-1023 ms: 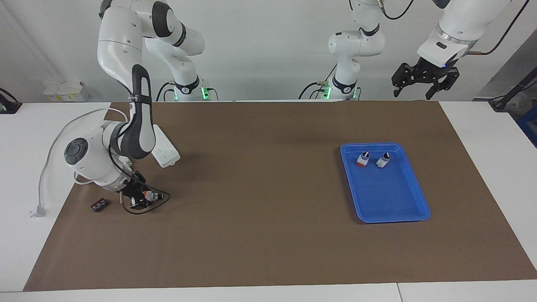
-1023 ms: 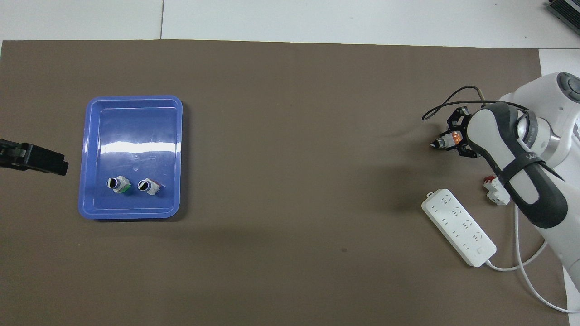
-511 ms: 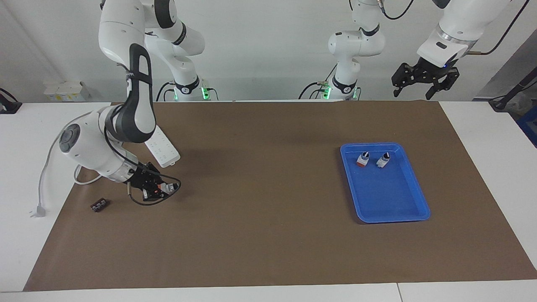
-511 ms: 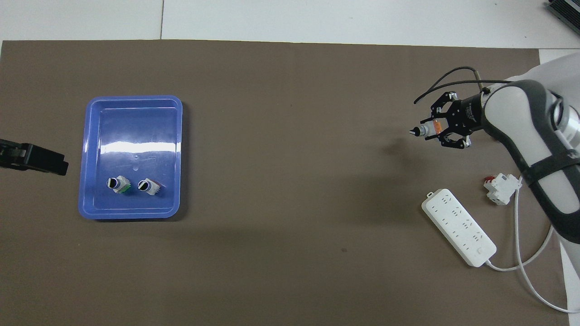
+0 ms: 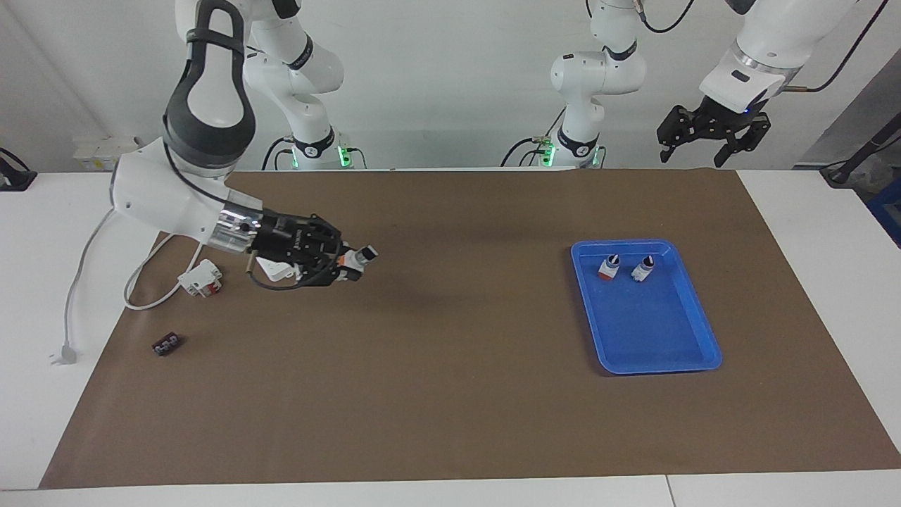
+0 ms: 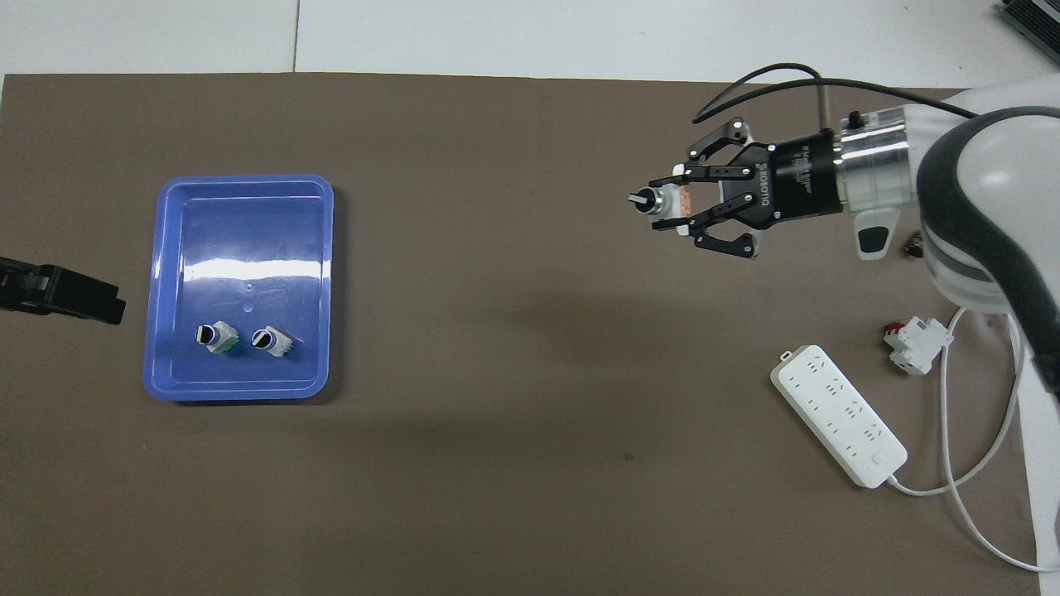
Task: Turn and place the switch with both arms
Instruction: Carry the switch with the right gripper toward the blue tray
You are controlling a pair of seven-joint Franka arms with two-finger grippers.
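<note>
My right gripper [image 5: 343, 263] is shut on the switch [image 5: 362, 255], a small orange-and-white block with a silver collar and a black knob. It holds the switch level in the air over the brown mat, knob pointing toward the left arm's end. In the overhead view the right gripper [image 6: 671, 205] holds the switch [image 6: 654, 199] the same way. Two similar switches [image 5: 609, 267] [image 5: 643, 269] lie in the blue tray [image 5: 654, 345], at its end nearer to the robots. My left gripper [image 5: 707, 137] waits open, high over the table's edge at the left arm's end.
A white power strip [image 6: 838, 416] and a white-and-red block [image 6: 913, 343] with a white cable lie at the right arm's end. A tiny black terminal strip [image 5: 166, 345] lies on the mat there too. The blue tray [image 6: 240, 190] is toward the left arm's end.
My right gripper has lifted the switch off the mat and carried it up and toward the table's middle. The left arm has not moved.
</note>
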